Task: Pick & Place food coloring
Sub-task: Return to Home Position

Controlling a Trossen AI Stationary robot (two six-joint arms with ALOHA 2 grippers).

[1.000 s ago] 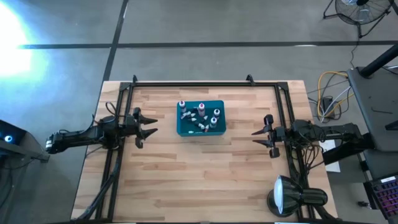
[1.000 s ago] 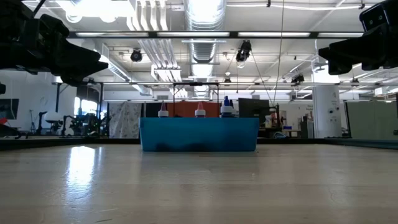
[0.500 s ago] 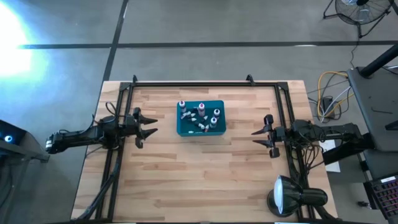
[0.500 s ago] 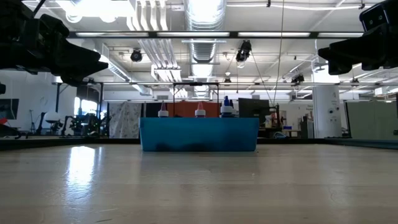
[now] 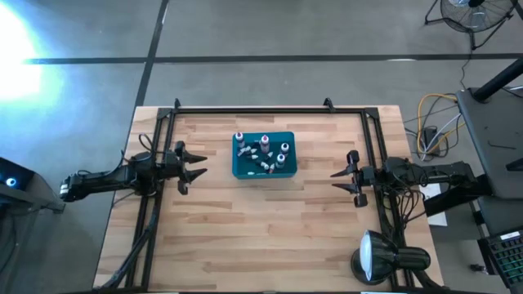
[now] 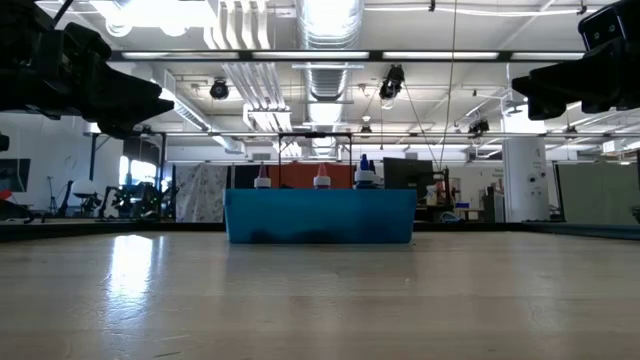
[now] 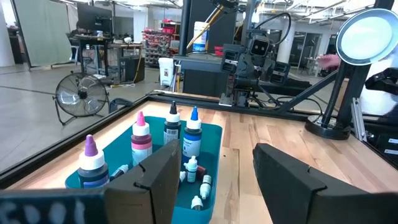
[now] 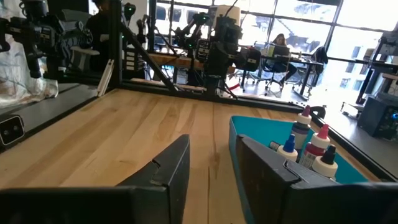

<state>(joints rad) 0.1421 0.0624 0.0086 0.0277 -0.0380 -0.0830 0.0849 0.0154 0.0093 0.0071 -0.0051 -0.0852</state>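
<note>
Nothing has moved in the last second: both arms and the bin sit exactly where they were. In the high view the left arm (image 5: 106, 178) lies at the left edge of the frame and the right arm (image 5: 425, 173) at the right edge. Each points inward, well apart from the teal bin (image 5: 245, 172) just above centre. Both sets of jaws stand open and empty, and each wrist view shows a clear gap between the fingers.

The food coloring bottles (image 5: 263, 150) are all inside the bin, some upright, some lying down. None shows on the bare wood.

I judge the sorting finished and little left to go wrong. The upright bottles (image 6: 263, 178) rise above the bin wall, so a low sweep by either arm across the middle could tip them or push the light bin along the surface.

That surface (image 5: 270, 237) is pale wood planking edged by a black frame, with a round lamp (image 5: 377, 255) at lower right. Beyond lie grey floor, a fan (image 5: 470, 15) at upper right, yellow cables (image 5: 433, 110), and a workshop with ceiling ducts.
</note>
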